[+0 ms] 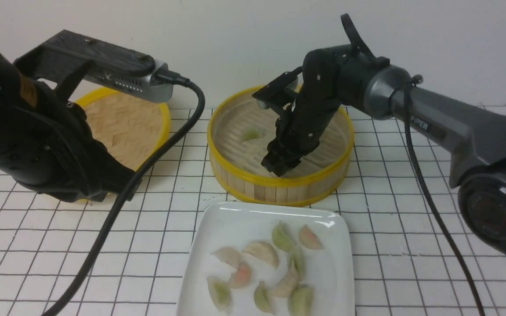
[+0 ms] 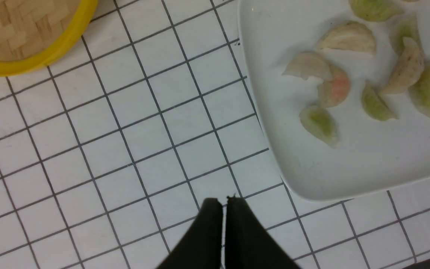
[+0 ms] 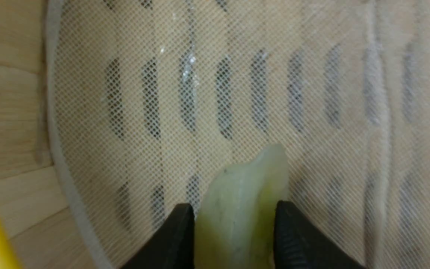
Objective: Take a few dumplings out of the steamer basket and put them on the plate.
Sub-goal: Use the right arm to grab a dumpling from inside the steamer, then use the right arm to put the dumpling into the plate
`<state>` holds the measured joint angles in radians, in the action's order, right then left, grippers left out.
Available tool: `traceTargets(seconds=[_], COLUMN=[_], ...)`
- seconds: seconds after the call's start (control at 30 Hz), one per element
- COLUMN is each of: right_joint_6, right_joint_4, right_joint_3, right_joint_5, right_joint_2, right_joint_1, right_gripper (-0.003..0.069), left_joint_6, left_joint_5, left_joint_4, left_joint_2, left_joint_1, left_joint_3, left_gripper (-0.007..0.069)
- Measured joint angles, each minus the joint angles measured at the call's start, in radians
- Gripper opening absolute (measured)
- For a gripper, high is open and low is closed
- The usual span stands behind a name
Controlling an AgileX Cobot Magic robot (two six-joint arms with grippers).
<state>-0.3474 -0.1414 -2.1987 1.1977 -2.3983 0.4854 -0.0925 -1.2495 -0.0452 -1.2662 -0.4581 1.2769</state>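
Steamer basket [image 1: 279, 193]: 1 dumpling [image 1: 250, 134] loose, 1 in R jaws; plate [image 1: 235, 226]: ~10.

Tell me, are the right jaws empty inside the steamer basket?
No, the right wrist view shows a pale green dumpling held between the right jaws, touching both, inside the steamer basket.

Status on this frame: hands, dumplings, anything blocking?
Right hand shut on green dumpling inside steamer basket. Left hand shut, empty, beside plate. Nothing between basket and plate.
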Motion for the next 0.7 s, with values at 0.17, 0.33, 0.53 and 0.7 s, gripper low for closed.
traceTargets(seconds=[0.17, 0.33, 0.53, 0.7], right_joint_6=[0.075, 0.157, 0.168, 0.168], right_joint_4=[0.011, 0.006, -0.075, -0.245], right_joint_3=[-0.12, -0.004, 0.389, 0.848], right_joint_5=[0.035, 0.042, 0.044, -0.009], right_joint_2=[0.019, 0.18, 0.547, 0.736], right_joint_1=[0.0, 0.0, 0.0, 0.053], right_gripper=[0.0251, 0.0251, 0.0251, 0.0251], left_joint_6=[-0.033, -0.057, -0.064, -0.064], left_joint_5=[0.0, 0.0, 0.0, 0.0], left_joint_4=[-0.001, 0.0, 0.027, 0.056], left_joint_2=[0.0, 0.0, 0.003, 0.009], left_joint_1=[0.0, 0.0, 0.0, 0.0], left_joint_3=[0.0, 0.0, 0.0, 0.0], left_gripper=[-0.0006, -0.0006, -0.0006, -0.0006])
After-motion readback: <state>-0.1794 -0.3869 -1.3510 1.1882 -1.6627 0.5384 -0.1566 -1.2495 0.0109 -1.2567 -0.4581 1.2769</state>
